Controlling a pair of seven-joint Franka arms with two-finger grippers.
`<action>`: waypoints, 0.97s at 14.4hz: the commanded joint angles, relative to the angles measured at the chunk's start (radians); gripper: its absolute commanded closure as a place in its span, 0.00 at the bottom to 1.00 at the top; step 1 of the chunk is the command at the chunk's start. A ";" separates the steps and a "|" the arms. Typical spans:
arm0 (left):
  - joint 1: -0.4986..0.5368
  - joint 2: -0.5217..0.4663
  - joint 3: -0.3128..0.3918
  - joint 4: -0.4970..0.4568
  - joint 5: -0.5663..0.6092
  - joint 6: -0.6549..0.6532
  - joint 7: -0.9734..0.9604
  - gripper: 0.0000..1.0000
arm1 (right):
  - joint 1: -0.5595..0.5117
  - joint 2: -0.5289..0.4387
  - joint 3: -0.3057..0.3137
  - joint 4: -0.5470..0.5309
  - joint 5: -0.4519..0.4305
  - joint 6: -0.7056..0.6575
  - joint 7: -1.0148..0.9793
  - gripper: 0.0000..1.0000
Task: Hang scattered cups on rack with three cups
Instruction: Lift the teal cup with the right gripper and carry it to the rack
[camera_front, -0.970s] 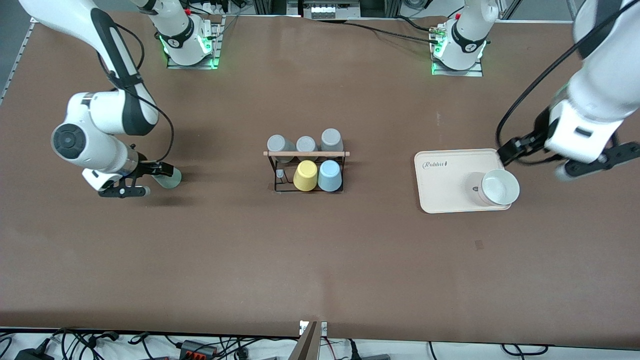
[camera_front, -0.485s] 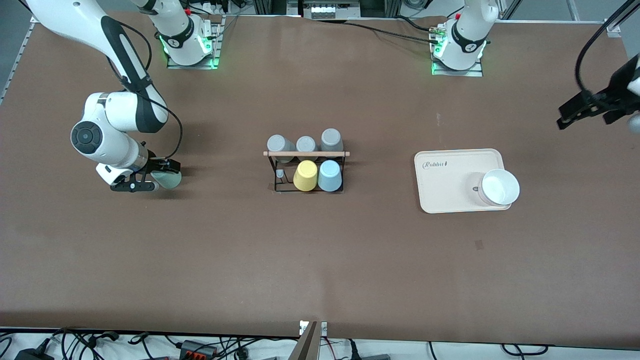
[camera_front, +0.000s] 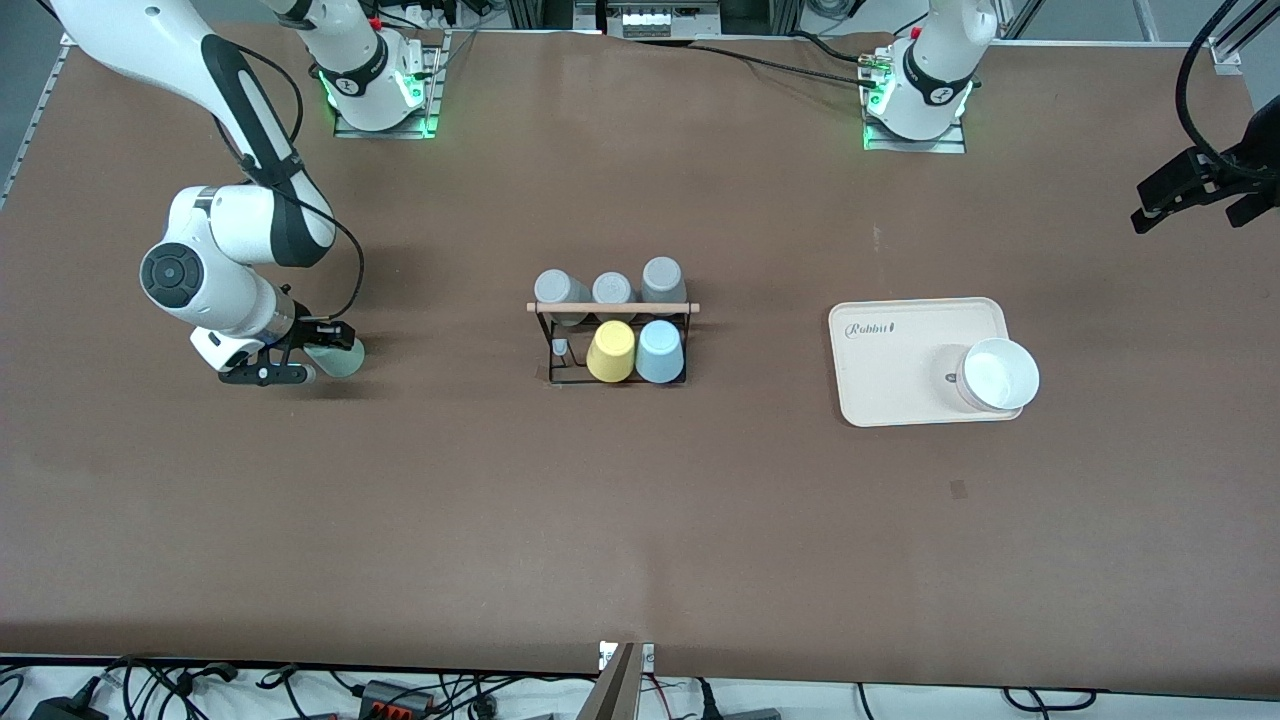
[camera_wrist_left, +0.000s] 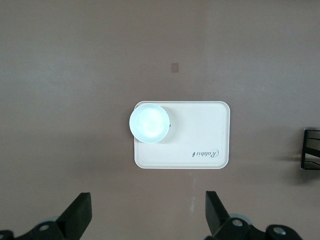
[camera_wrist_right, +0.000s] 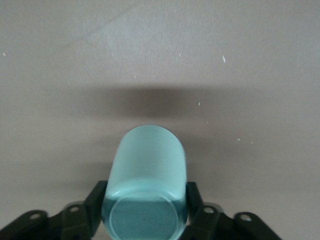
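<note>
The pale mint green cup (camera_front: 343, 360) stands upside down at the right arm's end of the table. My right gripper (camera_front: 315, 355) is shut on it; in the right wrist view its black fingers (camera_wrist_right: 96, 202) press both sides of the cup (camera_wrist_right: 149, 170). The black wire rack (camera_front: 552, 345) with its wooden rod (camera_front: 612, 307) stands mid-table. On it sit the light blue cup (camera_front: 659, 352), a yellow cup (camera_front: 611, 351) and grey cups (camera_front: 558, 289). My left gripper (camera_front: 1195, 190) hangs open and empty at the left arm's end of the table, and its wrist view shows the gripper (camera_wrist_left: 147, 215) spread wide.
A cream tray (camera_front: 895, 380) lies between the rack and the left arm's end of the table, with a white cup (camera_front: 1000, 375) on its corner. From the left wrist the tray (camera_wrist_left: 205, 132), the cup (camera_wrist_left: 149, 123) and the rack's edge (camera_wrist_left: 311, 149) show.
My right gripper slid in around the mint cup and shut on it. The left arm swung away from the tray toward the table's edge.
</note>
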 joint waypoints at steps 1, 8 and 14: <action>0.006 -0.023 -0.002 -0.008 -0.018 -0.018 0.025 0.00 | 0.004 -0.013 0.003 0.030 -0.013 -0.008 0.009 0.62; 0.004 -0.020 -0.008 0.066 -0.018 -0.073 0.025 0.00 | 0.130 0.005 0.031 0.456 0.049 -0.417 0.059 0.64; 0.000 0.000 -0.008 0.069 -0.020 -0.075 -0.004 0.00 | 0.320 0.101 0.034 0.720 0.098 -0.586 0.412 0.64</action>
